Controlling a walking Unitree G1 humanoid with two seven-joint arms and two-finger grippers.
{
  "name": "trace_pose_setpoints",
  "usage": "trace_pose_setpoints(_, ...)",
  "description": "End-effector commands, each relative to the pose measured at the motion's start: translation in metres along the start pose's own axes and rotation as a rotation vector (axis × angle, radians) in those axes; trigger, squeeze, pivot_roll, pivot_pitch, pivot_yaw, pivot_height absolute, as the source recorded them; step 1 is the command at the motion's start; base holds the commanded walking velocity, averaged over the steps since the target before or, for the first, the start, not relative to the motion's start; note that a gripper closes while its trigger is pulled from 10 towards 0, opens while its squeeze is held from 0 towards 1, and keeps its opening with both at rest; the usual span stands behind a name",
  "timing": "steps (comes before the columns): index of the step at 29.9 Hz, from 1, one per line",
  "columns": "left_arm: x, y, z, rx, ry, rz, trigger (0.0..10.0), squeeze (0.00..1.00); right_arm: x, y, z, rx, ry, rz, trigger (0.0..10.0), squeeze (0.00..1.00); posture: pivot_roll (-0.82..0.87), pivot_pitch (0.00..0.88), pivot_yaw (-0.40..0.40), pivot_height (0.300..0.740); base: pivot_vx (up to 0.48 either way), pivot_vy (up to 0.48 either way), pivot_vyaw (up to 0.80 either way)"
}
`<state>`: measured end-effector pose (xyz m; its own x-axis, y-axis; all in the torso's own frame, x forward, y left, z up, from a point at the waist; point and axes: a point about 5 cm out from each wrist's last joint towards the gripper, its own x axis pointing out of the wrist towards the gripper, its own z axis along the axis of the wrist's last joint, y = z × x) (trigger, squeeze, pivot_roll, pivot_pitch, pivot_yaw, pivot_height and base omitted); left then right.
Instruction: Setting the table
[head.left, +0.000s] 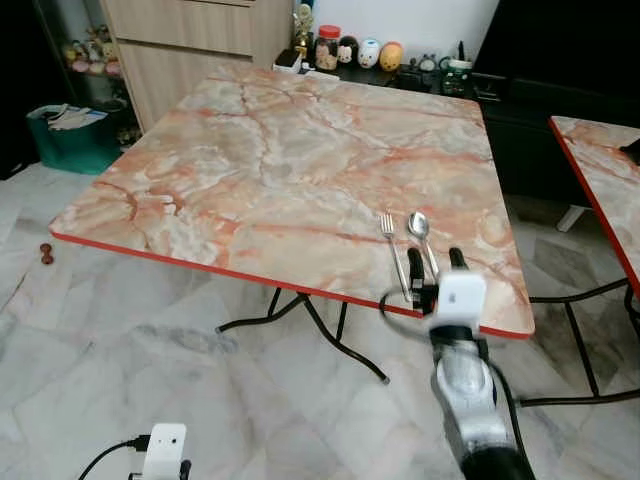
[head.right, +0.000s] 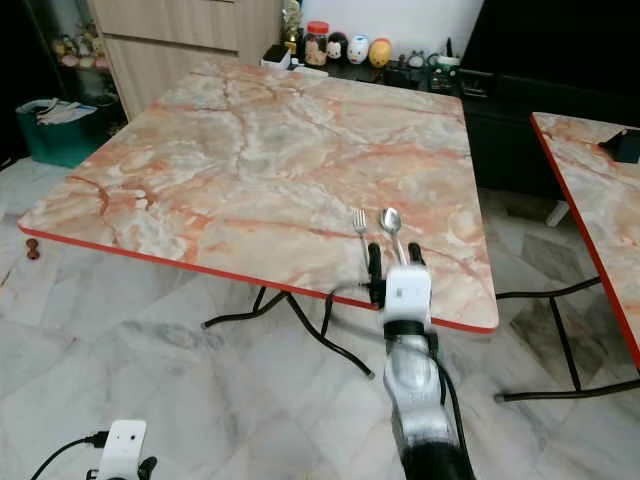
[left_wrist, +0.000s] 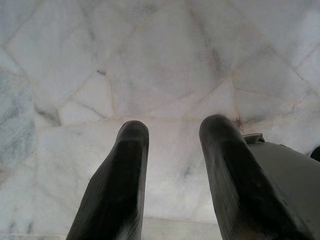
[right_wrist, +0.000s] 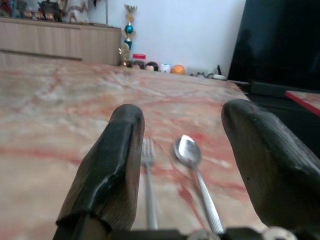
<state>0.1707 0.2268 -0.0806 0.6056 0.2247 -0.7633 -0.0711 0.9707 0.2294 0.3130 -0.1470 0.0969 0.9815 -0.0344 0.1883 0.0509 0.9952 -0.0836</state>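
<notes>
Right gripper (head.left: 434, 262) is hovering at the near edge of the marble table (head.left: 280, 150), fingers spread wide and holding nothing. In the right wrist view the fork (right_wrist: 148, 165) and spoon (right_wrist: 192, 165) are sitting in the gap between the two black fingers (right_wrist: 112, 165), with no visible contact on either.

Fork (head.left: 393, 245) and spoon (head.left: 420, 236) are lying side by side on the tabletop near its near-right corner — handles pointing toward the robot, fork on the robot's left, spoon on its right, close together but not touching.

Left gripper (left_wrist: 172, 150) is hanging low over the pale marble floor (left_wrist: 160, 60), fingers parted and empty; its white wrist (head.left: 165, 450) is showing at the bottom of the head view.

Containers — a red-lidded jar (head.left: 327, 47) is standing on the dark sideboard beyond the table's far edge, contents too small to make out, beside a row of round figurines (head.left: 369, 53). A teal bin (head.left: 68, 135) is sitting on the floor to the far left with white items inside. A second marble table (head.left: 605, 170) is standing to the right.
</notes>
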Motion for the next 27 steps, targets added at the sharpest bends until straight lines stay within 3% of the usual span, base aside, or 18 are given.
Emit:
trace_pose_setpoints(1, 0.0, -0.001, -0.002, -0.012, 0.003, 0.003, 10.0, 0.0, 0.001, -0.001, -0.007, 0.021, 0.059, 0.004, 10.0, 0.0, 0.04, 0.0, -0.07, 0.74, 0.0, 0.0, 0.0)
trace_pose_setpoints(6, 0.0, -0.001, 0.001, -0.04, -0.02, 0.001, 10.0, 0.0, 0.016, 0.005, -0.008, 0.048, 0.107, 0.041, 10.0, 0.0, 0.04, 0.0, -0.066, 0.74, 0.0, 0.0, 0.0)
trace_pose_setpoints(14, 0.0, 0.002, 0.0, -0.066, -0.005, 0.004, 10.0, 0.0, 0.016, 0.008, -0.013, 0.096, 0.152, 0.039, 10.0, 0.0, 0.05, 0.0, -0.07, 0.74, 0.0, 0.0, 0.0)
trace_pose_setpoints(17, -0.001, 0.004, -0.003, -0.074, 0.002, 0.006, 10.0, 0.0, 0.016, 0.005, -0.014, 0.07, 0.155, 0.037, 10.0, 0.0, 0.05, 0.0, -0.071, 0.74, 0.0, 0.0, 0.0)
trace_pose_setpoints(22, -0.002, 0.007, -0.009, -0.071, 0.027, 0.015, 10.0, 0.0, 0.015, 0.006, -0.014, 0.072, 0.138, 0.046, 10.0, 0.0, 0.05, 0.0, -0.071, 0.74, 0.28, 0.0, 0.8)
trace_pose_setpoints(27, -0.002, 0.006, -0.009, -0.069, 0.025, 0.011, 10.0, 0.0, 0.015, 0.005, -0.015, 0.092, 0.145, 0.035, 10.0, 0.0, 0.06, 0.0, -0.07, 0.74, 0.393, 0.0, 0.08)
